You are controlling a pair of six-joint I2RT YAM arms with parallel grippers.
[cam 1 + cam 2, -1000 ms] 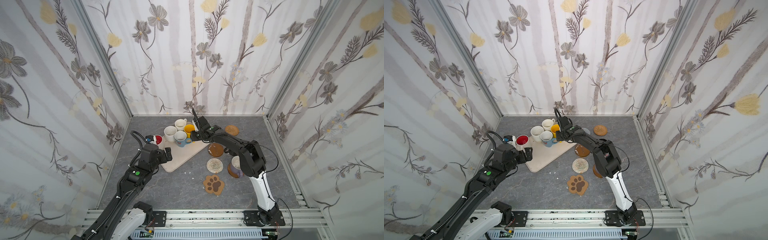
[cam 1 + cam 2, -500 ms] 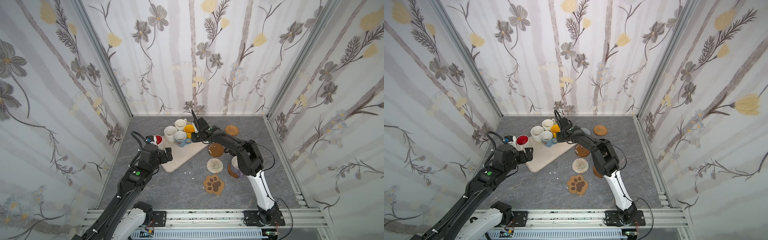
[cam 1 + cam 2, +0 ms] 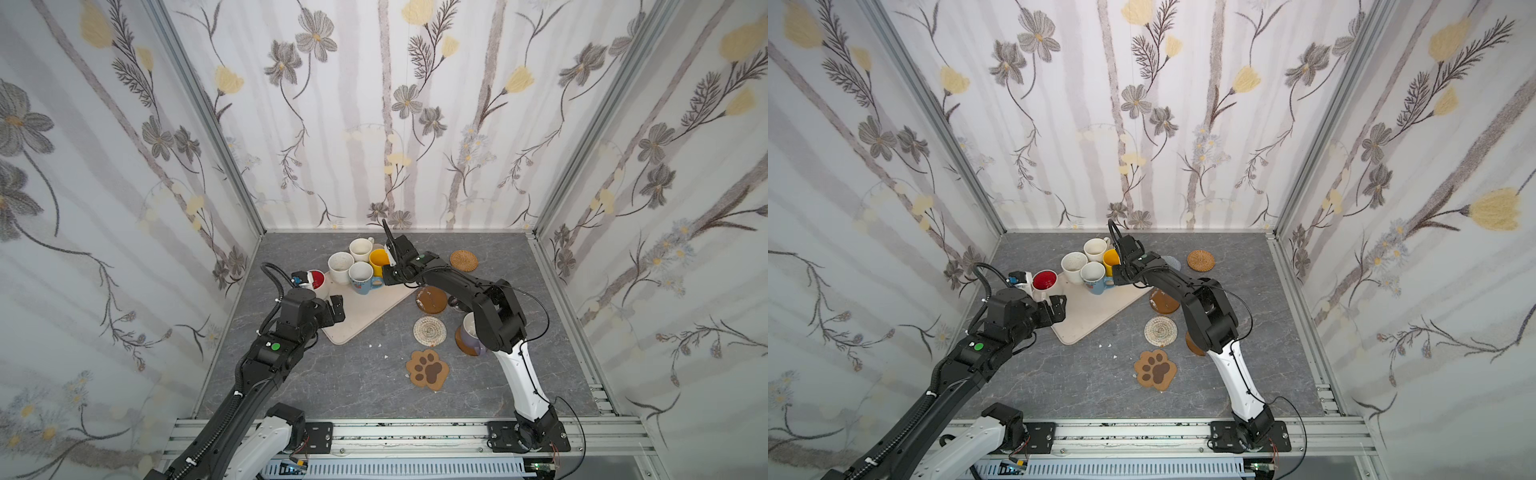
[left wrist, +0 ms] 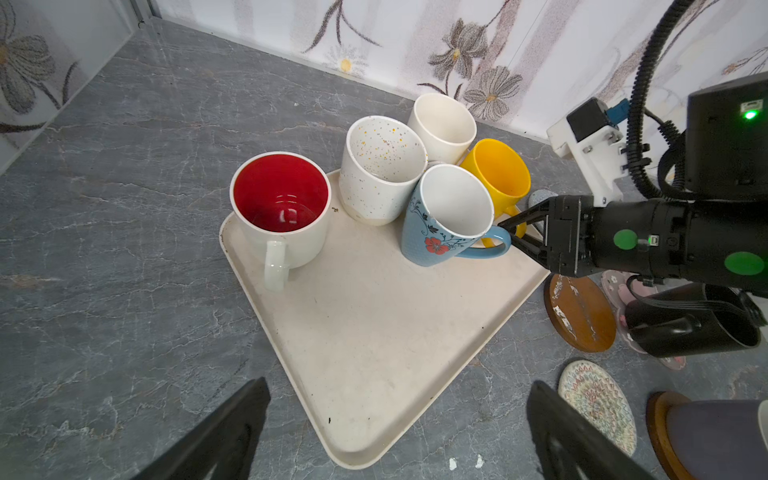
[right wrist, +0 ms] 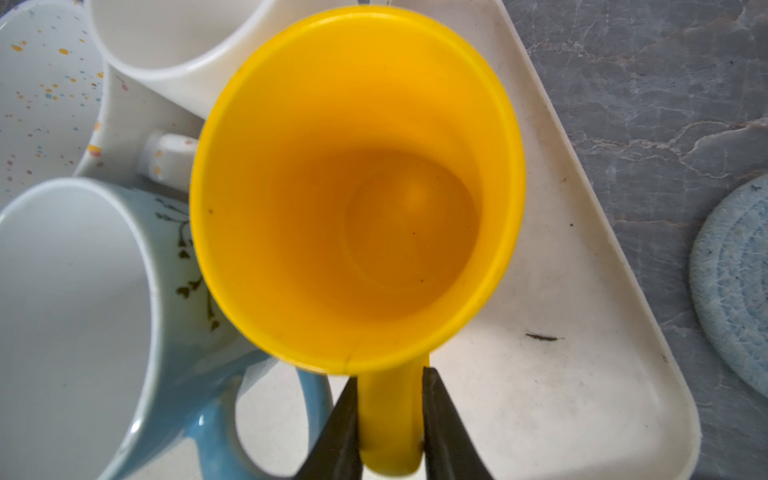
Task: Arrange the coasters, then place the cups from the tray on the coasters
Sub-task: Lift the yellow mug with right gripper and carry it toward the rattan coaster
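The beige tray (image 3: 361,316) carries a yellow cup (image 3: 378,259), a light blue cup (image 3: 360,274), two whitish cups and a red-lined white cup (image 3: 316,279). My right gripper (image 5: 388,374) is shut on the yellow cup's (image 5: 353,187) handle, one finger on each side. My left gripper (image 4: 397,384) hangs open over the tray's (image 4: 374,353) near corner, holding nothing. A lavender cup (image 3: 471,332) stands on an amber coaster. A black cup (image 4: 690,328) rests on a clear pink-flower coaster.
To the right of the tray lie a bare amber coaster (image 3: 431,299), a spiral coaster (image 3: 429,331), a paw-print coaster (image 3: 428,369), a rattan coaster (image 3: 463,259) and a pale blue coaster (image 5: 739,282). Papered walls close three sides. White crumbs (image 3: 376,345) lie near the tray.
The right gripper's fingers have closed in onto the yellow cup's handle. The left arm has stayed still and open.
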